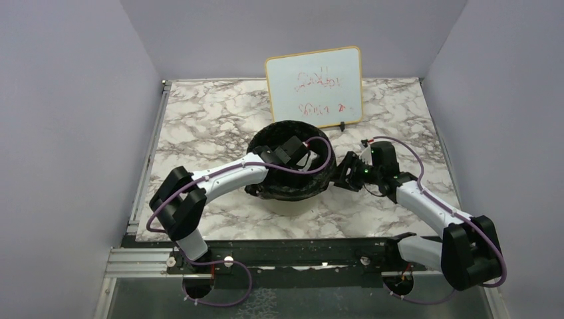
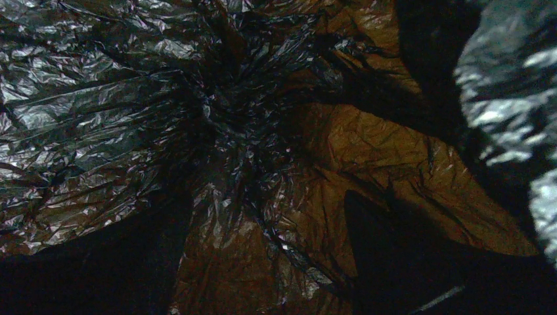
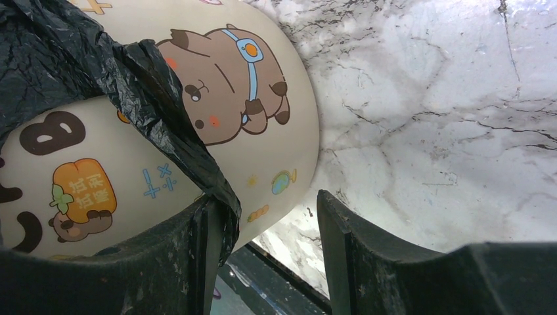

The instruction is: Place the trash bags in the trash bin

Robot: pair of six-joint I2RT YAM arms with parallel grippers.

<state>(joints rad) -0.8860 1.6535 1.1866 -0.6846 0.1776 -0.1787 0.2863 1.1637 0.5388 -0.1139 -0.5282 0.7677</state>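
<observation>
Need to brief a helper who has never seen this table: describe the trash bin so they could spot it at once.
On the marble table, look just in front of the whiteboard with red writing. The trash bin is the round cream bucket standing there. It alone has cartoon animals on its side and a crinkly black bag draped over its rim.

Probably a robot lab cell, plain lilac walls (image 1: 66,133), marble-print table (image 1: 199,119), scribbled whiteboard (image 1: 314,86), aluminium rail (image 1: 136,262)

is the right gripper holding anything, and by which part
Nothing. The right gripper stands open beside the cream plastic bin; the edge of the crinkly black plastic bag only lies against one finger.
</observation>
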